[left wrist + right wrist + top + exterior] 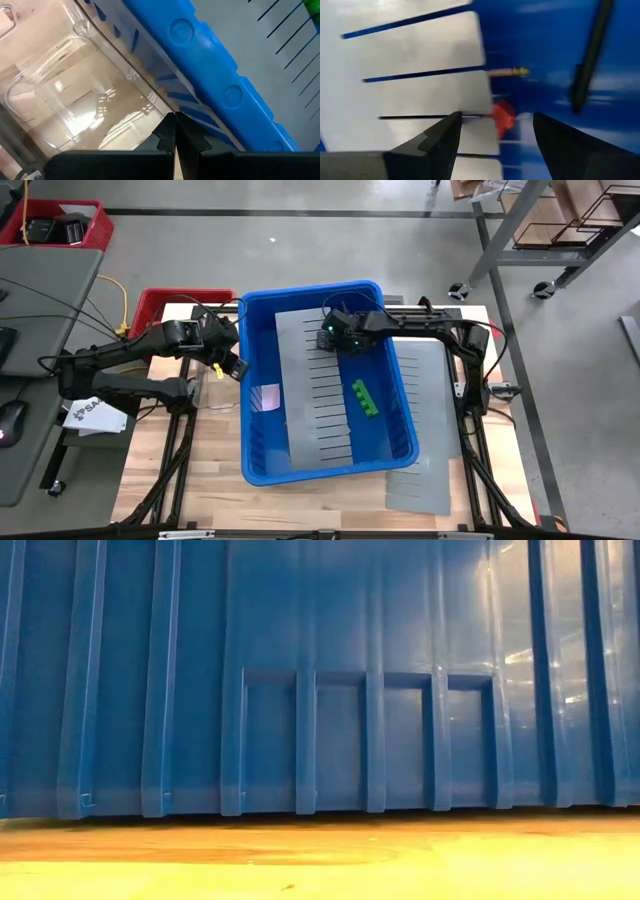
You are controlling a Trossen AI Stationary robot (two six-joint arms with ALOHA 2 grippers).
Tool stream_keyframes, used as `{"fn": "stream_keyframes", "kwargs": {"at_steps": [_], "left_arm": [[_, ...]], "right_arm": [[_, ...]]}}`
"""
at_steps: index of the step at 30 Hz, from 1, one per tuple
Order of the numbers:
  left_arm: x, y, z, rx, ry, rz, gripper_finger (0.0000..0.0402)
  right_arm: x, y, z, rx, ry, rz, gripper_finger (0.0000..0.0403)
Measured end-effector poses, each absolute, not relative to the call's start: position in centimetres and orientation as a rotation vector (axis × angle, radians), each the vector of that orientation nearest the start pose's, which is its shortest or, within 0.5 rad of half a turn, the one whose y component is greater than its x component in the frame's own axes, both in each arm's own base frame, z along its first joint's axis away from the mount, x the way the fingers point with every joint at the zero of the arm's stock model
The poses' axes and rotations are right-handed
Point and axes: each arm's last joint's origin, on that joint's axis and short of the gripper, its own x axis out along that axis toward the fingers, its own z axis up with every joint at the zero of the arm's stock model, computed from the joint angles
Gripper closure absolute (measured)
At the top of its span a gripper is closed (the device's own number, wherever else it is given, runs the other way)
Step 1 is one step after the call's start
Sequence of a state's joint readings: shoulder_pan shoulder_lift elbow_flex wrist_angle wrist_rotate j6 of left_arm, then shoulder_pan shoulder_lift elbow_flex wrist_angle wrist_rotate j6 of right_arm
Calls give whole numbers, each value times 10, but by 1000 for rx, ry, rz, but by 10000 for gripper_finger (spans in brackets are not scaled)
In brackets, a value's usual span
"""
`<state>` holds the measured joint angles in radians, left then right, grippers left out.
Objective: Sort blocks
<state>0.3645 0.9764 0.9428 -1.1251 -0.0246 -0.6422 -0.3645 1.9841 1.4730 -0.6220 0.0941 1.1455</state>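
A big blue bin point(310, 288) stands mid-table with a slotted grey divider panel point(320, 410) lying in it. A green block rests on the bin floor just right of that panel. My right gripper point(332, 330) is inside the bin near its far wall, pointing steeply down and open. In the right wrist view a small red block point(504, 118) lies at the panel's edge point(470, 65), ahead of the open fingers point(497, 137) and untouched. My left gripper point(238, 370) is shut and empty just outside the bin's left wall, above a clear plastic container point(75, 90).
A second grey panel point(425, 430) lies on the table right of the bin, partly under it. The bin's ribbed wall point(320, 690) fills the low view. A red crate point(170, 305) sits beyond the table's far left corner. Bare wood point(180, 470) lies near left.
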Motion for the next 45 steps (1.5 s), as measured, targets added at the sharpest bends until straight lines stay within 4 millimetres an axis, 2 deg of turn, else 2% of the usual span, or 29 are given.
{"fn": "stream_keyframes", "kwargs": {"at_steps": [8, 12, 16, 22, 30, 33, 35, 37, 39, 41, 42, 45], "left_arm": [[147, 57, 285, -742, 1010, 700, 401], [147, 57, 285, -736, 1010, 702, 401], [146, 57, 285, -728, 1028, 710, 401], [147, 58, 285, -704, 1016, 707, 401], [147, 59, 285, -683, 1007, 736, 401], [147, 59, 286, -674, 1002, 748, 401], [147, 59, 286, -673, 999, 749, 401], [147, 59, 286, -672, 997, 750, 401], [147, 59, 286, -671, 994, 750, 401], [147, 60, 286, -669, 992, 754, 401], [148, 60, 286, -665, 989, 758, 401], [148, 60, 286, -662, 979, 761, 401]], "right_arm": [[391, -149, 174, 1175, 724, -859, 162], [392, -149, 173, 1163, 742, -807, 162], [398, -150, 177, 1188, 726, -684, 162], [409, -146, 187, 1248, 676, -428, 162], [410, -138, 220, 1227, 567, -313, 162], [414, -133, 227, 1219, 525, -291, 168], [416, -128, 228, 1230, 516, -284, 186], [418, -122, 228, 1220, 513, -299, 224], [420, -116, 227, 1213, 518, -302, 283], [421, -111, 228, 1210, 518, -287, 360], [423, -109, 229, 1206, 510, -276, 380], [425, -104, 233, 1230, 486, -257, 393]]}}
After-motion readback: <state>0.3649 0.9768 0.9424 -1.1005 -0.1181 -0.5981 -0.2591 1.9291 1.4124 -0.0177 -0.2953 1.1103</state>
